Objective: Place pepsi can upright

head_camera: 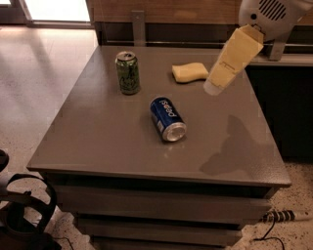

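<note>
The pepsi can [167, 118], blue with white lettering and silver ends, lies on its side near the middle of the grey table [98, 136], its silver end pointing toward the front right. My gripper [213, 87] hangs over the table's back right part, reaching down-left from the white arm [266, 14]. It is above and to the right of the can, apart from it, and holds nothing that I can see.
A green patterned can [127, 72] stands upright at the back left. A yellow sponge [190, 72] lies at the back, just left of the gripper. A dark cabinet [288, 107] stands to the right, and black gear [24, 210] sits on the floor at the front left.
</note>
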